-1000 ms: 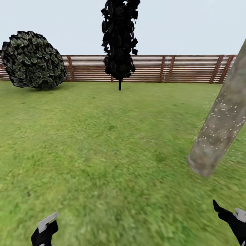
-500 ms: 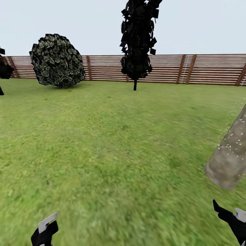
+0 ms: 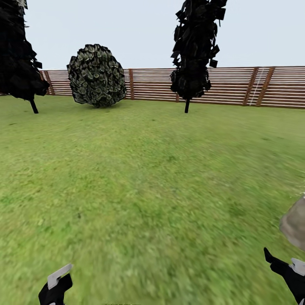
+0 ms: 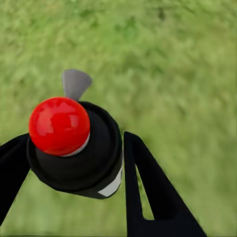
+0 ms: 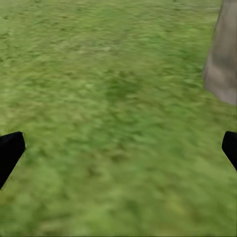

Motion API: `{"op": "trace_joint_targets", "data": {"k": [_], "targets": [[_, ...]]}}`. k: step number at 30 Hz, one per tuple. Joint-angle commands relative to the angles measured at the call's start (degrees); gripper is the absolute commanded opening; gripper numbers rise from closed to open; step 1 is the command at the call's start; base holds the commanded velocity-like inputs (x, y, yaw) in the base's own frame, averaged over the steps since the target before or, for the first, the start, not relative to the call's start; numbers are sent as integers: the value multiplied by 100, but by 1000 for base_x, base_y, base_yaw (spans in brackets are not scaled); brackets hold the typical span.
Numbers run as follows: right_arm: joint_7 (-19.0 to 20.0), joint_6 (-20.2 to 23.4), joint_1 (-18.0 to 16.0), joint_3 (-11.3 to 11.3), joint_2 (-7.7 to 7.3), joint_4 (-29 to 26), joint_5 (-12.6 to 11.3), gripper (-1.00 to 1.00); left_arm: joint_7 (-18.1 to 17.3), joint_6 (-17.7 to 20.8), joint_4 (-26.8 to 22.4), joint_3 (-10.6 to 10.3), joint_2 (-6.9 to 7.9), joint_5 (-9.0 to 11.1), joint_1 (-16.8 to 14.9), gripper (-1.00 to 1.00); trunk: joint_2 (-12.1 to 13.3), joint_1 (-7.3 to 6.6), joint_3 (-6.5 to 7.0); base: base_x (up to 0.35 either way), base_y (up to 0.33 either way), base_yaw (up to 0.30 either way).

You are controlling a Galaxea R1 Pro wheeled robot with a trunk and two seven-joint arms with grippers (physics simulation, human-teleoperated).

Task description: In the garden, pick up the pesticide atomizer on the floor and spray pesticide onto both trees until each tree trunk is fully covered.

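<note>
My left gripper is clamped on the sprayer, red cap toward the camera, grey nozzle over the grass. My right gripper has its fingers apart, holding nothing. The pale tree trunk stands just beside that right gripper. The fence sits far behind the trunk. Risk: the nozzle points at lawn, so spraying now would likely miss the trunk.
</note>
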Motion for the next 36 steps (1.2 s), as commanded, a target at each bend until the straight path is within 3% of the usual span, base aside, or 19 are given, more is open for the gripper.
{"op": "trace_joint_targets", "data": {"k": [1, 36], "targets": [[0, 0, 0, 0, 3, 0, 1, 100, 1, 0, 0, -2, 0, -3, 0, -100, 0, 0, 0, 0, 0, 290], [0, -2, 0, 0, 2, 0, 2, 100, 1, 0, 0, -2, -1, -3, 5, -100, 0, 0, 0, 0, 0, 290]]}}
